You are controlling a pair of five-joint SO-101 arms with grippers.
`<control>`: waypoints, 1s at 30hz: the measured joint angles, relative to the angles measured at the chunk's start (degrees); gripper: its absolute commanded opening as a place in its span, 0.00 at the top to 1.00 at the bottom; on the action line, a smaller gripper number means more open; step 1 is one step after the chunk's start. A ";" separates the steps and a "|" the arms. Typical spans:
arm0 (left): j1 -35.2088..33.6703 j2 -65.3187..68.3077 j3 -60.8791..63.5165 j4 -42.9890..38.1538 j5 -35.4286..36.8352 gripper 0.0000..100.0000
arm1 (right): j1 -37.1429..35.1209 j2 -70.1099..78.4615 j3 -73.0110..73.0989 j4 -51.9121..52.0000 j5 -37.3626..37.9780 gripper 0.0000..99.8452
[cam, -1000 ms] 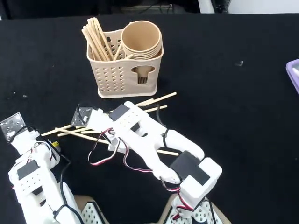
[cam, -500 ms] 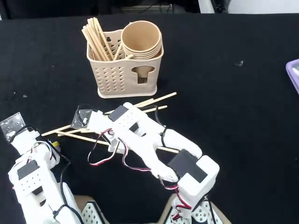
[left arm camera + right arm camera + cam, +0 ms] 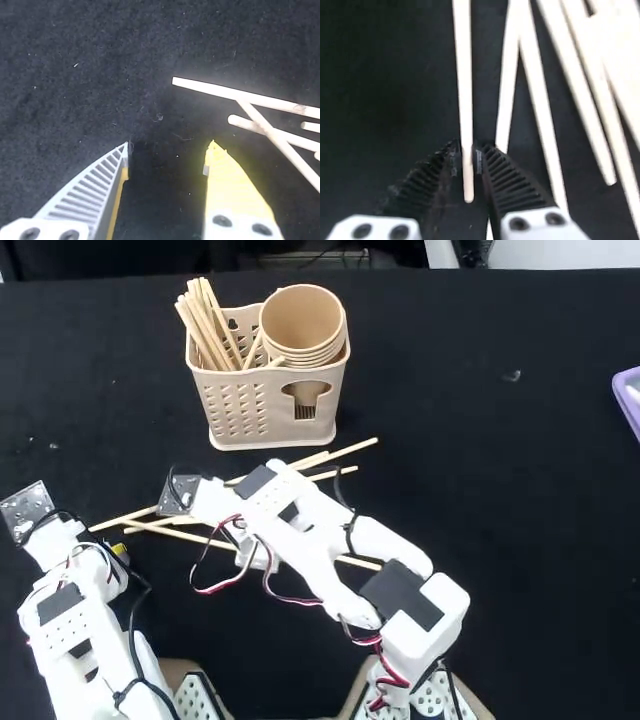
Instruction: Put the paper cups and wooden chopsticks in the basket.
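1. Right tool (image 3: 466,156) slightly open around one pale wooden chopstick (image 3: 464,90), near its end, lying on black table (image 3: 480,490) among loose sticks (image 3: 540,100).
2. Left tool (image 3: 167,145) wide open, empty.
3. Risk: end grip may let the stick pivot or slip when lifted toward beige perforated basket (image 3: 265,405).

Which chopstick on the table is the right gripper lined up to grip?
The chopstick lying apart from the bunch: its end sits between the right gripper's fingers; the others pass outside them.
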 measured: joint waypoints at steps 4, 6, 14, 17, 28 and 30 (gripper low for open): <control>0.00 0.00 0.00 0.00 0.00 0.75 | -0.09 -5.80 0.00 2.64 0.00 0.83; 0.00 0.00 0.00 0.00 0.00 0.75 | -0.09 -7.47 0.00 2.64 0.00 0.81; 0.00 0.00 0.00 0.00 0.00 0.75 | -0.09 -5.45 5.19 -6.33 0.00 0.81; 0.00 0.00 0.00 0.00 0.00 0.75 | -0.09 -2.73 5.36 -8.00 0.09 0.81; 0.00 0.00 0.00 -0.35 0.00 0.75 | 0.35 0.00 2.81 -8.53 0.09 0.99; 0.00 0.00 0.00 -0.35 0.00 0.75 | 0.35 0.00 2.81 -8.44 0.09 0.99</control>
